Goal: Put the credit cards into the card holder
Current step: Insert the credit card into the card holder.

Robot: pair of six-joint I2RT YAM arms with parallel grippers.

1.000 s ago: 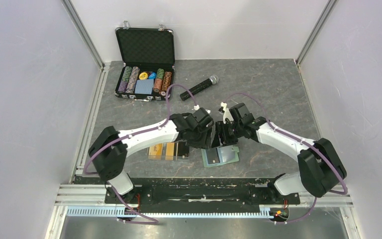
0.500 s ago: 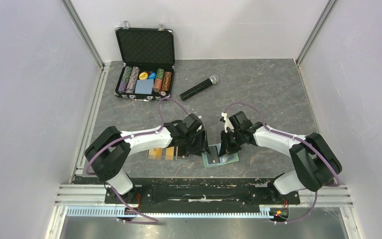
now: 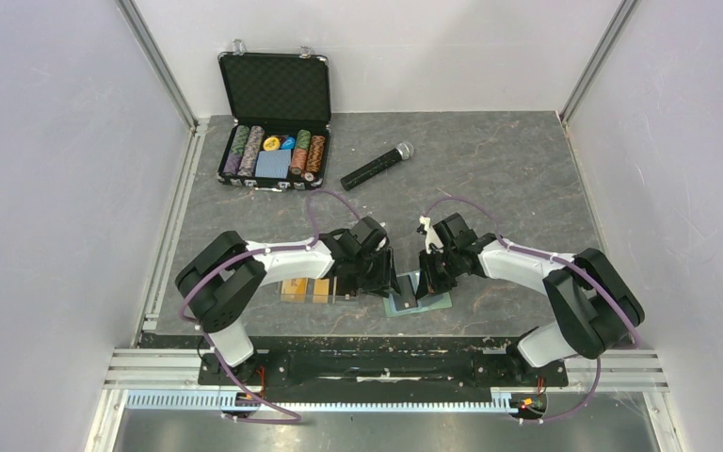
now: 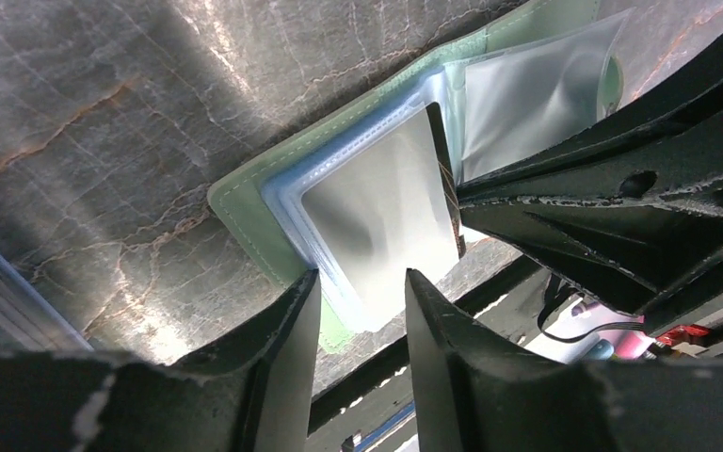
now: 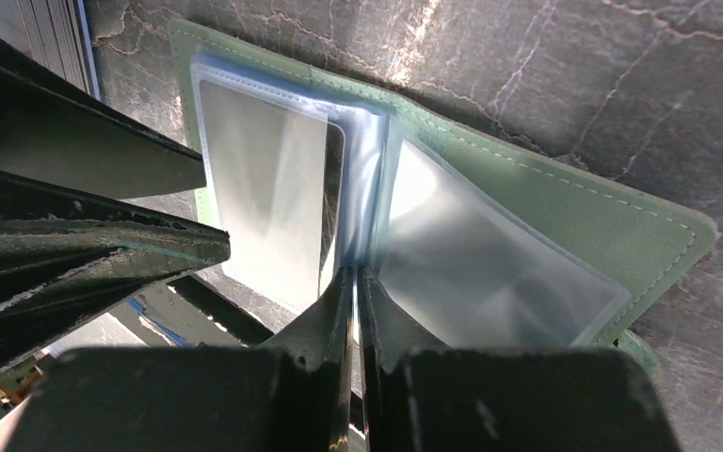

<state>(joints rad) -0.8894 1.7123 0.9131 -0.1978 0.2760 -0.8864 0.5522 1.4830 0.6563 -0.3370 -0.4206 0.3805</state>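
Observation:
The sage-green card holder lies open near the table's front edge, with clear sleeves over a light blue inside. My right gripper is shut beside a thin black card, which lies flat, mostly inside the left sleeve, by the holder's fold. My left gripper is open and empty. Its fingertips straddle the near left corner of the left sleeve page. Orange and gold-tan cards lie in a clear tray left of the holder.
The clear tray sits just left of my left gripper. An open black case of poker chips stands at the back left. A black microphone lies behind the arms. A metal rail runs along the near edge.
Both grippers have come down and nearer to the front edge onto the open holder. The right one shut beside the black card at the left sleeve; the left one settled at the holder's left side.

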